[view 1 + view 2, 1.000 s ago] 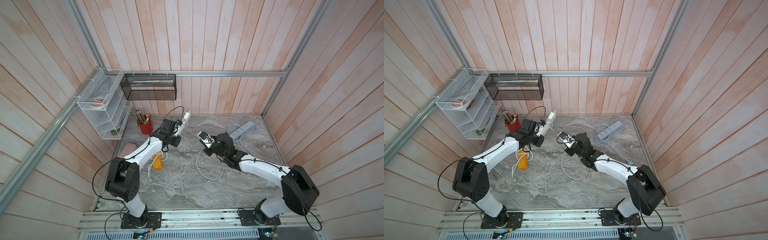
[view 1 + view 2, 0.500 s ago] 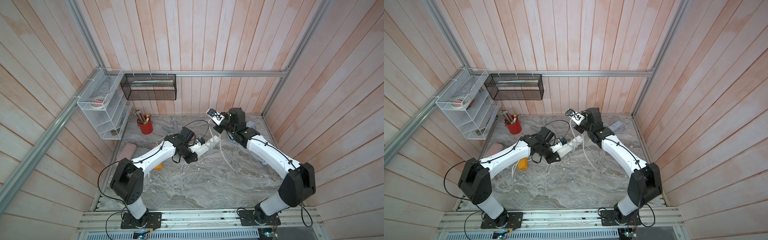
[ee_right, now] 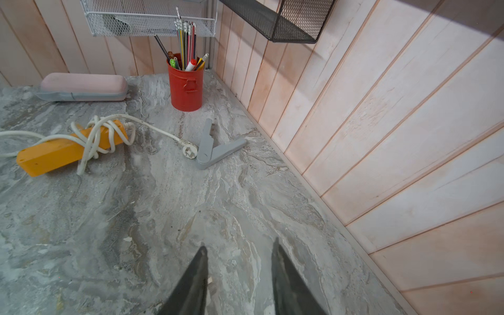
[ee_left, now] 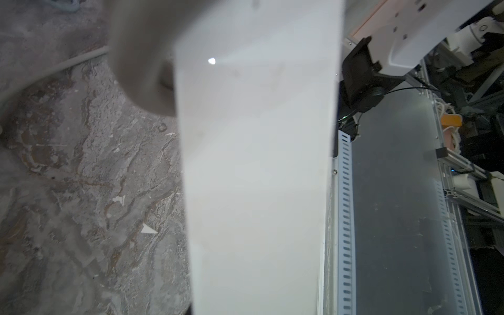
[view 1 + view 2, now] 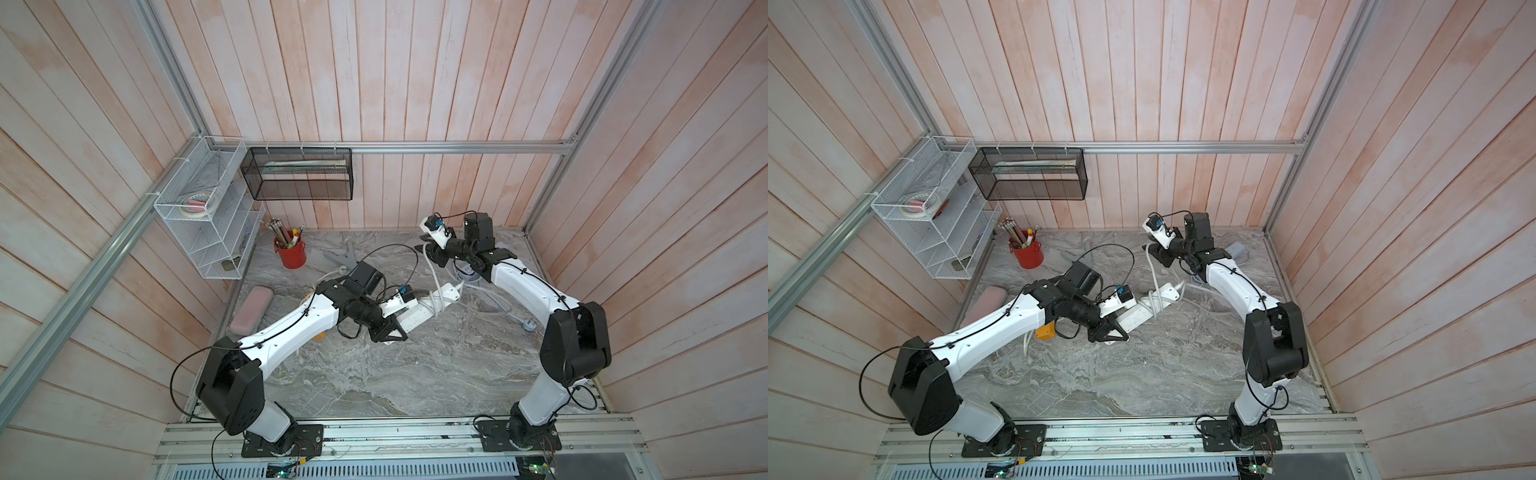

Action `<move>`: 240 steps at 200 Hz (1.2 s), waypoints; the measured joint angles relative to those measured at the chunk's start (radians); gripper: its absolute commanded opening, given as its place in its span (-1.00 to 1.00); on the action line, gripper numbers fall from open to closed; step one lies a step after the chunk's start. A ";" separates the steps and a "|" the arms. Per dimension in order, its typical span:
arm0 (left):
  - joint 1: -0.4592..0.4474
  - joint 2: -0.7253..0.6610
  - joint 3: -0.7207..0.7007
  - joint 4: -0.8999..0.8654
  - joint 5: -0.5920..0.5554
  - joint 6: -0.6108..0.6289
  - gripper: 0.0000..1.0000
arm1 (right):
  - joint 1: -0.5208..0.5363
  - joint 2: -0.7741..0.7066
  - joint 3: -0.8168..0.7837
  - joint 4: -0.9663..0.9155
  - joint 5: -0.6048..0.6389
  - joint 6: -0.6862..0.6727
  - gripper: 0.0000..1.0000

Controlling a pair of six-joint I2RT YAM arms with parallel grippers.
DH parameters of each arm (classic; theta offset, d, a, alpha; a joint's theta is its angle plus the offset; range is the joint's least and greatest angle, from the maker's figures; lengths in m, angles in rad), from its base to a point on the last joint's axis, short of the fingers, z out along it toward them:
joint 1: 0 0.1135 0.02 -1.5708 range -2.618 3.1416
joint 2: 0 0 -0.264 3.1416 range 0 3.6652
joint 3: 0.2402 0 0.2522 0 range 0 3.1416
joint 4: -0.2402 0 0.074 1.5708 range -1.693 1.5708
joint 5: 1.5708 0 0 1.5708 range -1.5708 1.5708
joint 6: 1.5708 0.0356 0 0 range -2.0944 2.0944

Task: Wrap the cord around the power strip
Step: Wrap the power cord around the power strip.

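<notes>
The left gripper is clamped on the near end of the white plastic power strip, holding it out over the middle of the grey marble-pattern tabletop like a spindle. My read: that keeps the body clear so cord can pass under and round it. The strip's plain white side fills the left wrist view, so the jaws are hidden there. Can't tell if the strip's far end touches the table.

The white round cord has a couple of turns round the strip's middle. One strand runs back toward the right gripper. The cord on the table under the right arm, ending in a pale plug, belongs to the other, grey-blue power strip. So the wrap looks partly done, with plenty of slack left.

Right jaws are spread, with nothing between them in the right wrist view, so no cord is held. My guess: it has to grasp the slack to lay another turn.

Pose: left arm stretched forward and low, wrist rolled. Right arm reaches to the back wall, gripper raised above the table and aimed mostly level, toward the left side.
</notes>
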 measured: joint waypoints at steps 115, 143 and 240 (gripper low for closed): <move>0.134 -0.122 -0.055 0.335 0.150 -0.221 -1.00 | -0.016 0.025 -0.348 0.364 -0.017 0.340 0.10; 0.176 -0.174 -0.113 0.531 0.168 -0.368 -1.00 | -0.006 0.025 -0.396 0.477 -0.011 0.431 0.01; 0.539 -0.100 -0.121 0.573 -0.040 -0.588 -1.00 | 0.210 -0.029 -0.527 0.456 0.242 0.354 -1.00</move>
